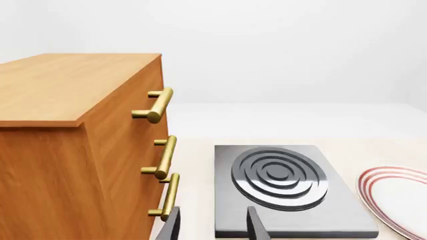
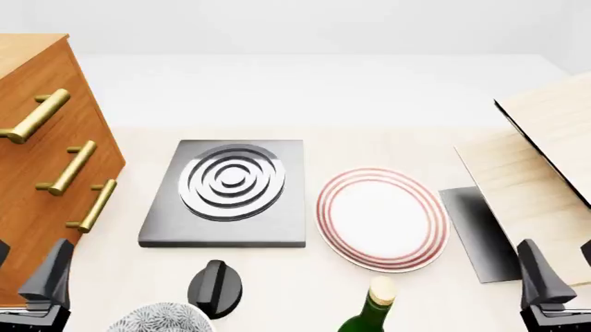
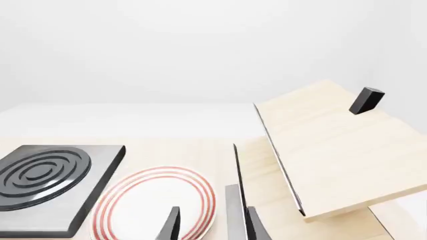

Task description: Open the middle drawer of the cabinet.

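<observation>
The cabinet [image 2: 41, 159] stands at the left edge of the front frame, its middle drawer [image 2: 79, 176] flush with the two others. The left hand [image 1: 212, 225] sits at the lower left, fingers spread, holding nothing. The right hand [image 3: 210, 225], lower right, is likewise spread.

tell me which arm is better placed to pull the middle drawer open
Left. The left gripper hangs open beside the cabinet, near the middle drawer handle; the right gripper sits across the table.
</observation>
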You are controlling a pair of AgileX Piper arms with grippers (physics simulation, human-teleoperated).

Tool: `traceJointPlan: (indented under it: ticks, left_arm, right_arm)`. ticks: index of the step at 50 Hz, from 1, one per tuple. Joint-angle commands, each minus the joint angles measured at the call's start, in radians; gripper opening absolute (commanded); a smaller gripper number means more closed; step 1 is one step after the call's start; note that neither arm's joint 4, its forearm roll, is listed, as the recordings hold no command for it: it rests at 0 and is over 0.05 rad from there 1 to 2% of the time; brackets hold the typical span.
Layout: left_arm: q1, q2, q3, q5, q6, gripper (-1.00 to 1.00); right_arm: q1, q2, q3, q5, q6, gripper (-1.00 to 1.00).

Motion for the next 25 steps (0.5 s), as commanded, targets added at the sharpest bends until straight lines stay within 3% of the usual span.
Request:
traceJointPlan:
  ticks: [1, 10, 13, 25]
  left_arm:
    - [0.002, 0.005, -0.002, -0.002, 0.000, 1.00]
    - [0.010, 0.003, -0.001, 0.000, 0.006, 1.00]
    - [-0.004, -0.002, 0.000, -0.007, 0.058, 1.00]
    - [0.012, 0.005, 0.000, 0.002, 0.039, 1.00]
  right_arm:
    - [0.000, 0.012, -0.002, -0.008, -0.004, 1.00]
    - [-0.003, 0.034, 0.000, -0.025, -0.008, 1.00]
    - [-0.005, 0.040, 0.000, -0.032, -0.009, 1.00]
    - [-0.005, 0.040, 0.000, -0.032, -0.009, 1.00]
